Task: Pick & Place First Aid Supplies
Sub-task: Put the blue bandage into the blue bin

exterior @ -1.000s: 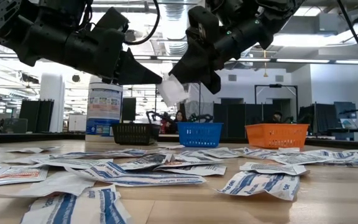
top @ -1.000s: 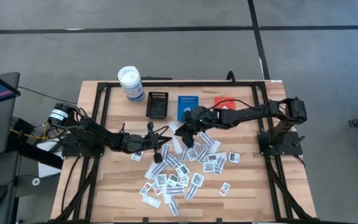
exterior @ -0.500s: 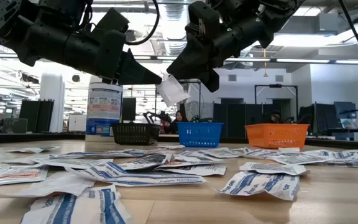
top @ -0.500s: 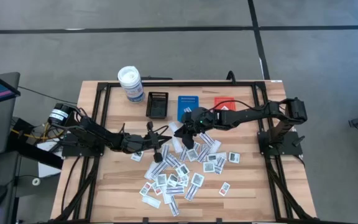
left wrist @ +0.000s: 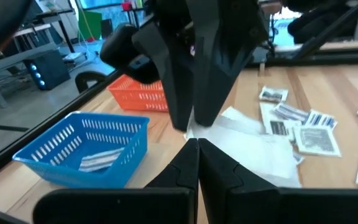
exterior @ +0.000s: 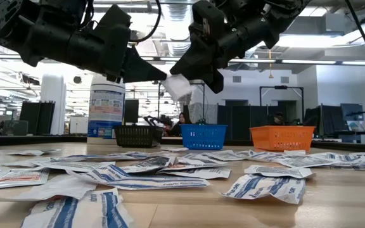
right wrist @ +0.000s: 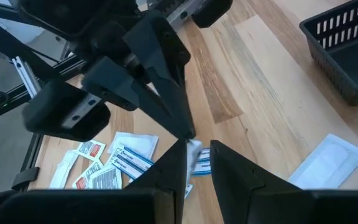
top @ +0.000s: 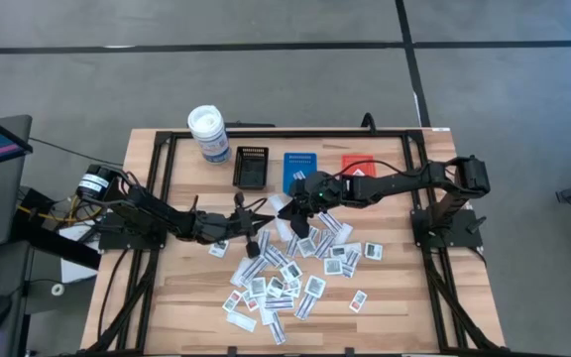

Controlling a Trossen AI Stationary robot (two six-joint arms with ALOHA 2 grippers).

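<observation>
Showing bare wood along the near edge of the table (top: 167, 297) and at both near corners, well apart from either arm. Lying in a loose heap across the near and middle boards: the first aid packets (top: 281, 283), many overlapping, a few strays spreading toward the right side. Leaving only a narrow strip of clear board between heap and trays.

Hanging above the far edge of that heap: one white packet (exterior: 177, 85), held in the air off the table. Clamping it from the right: the right gripper (right wrist: 196, 152), fingers drawn close on the packet with a slim gap between them. Meeting the same packet from the left: the left gripper (left wrist: 197, 146), fingers pressed fully together, tips touching the packet's edge; not telling whether pinching it. Crowding each other tip to tip, both arms lying low over the middle of the table.

Standing in a row beyond the grippers: a black tray (top: 251, 167), a blue tray (top: 301, 169) and an orange tray (top: 357, 166), just beside one another. Holding at least one packet: the blue tray, as seen from the left wrist. Not telling what the orange tray contains.

Standing farthest, left of the black tray: a white round canister (top: 207, 134) with a blue label. Running along the table's sides and far edge: black frame rails (top: 162, 178), hemming in the working area.
</observation>
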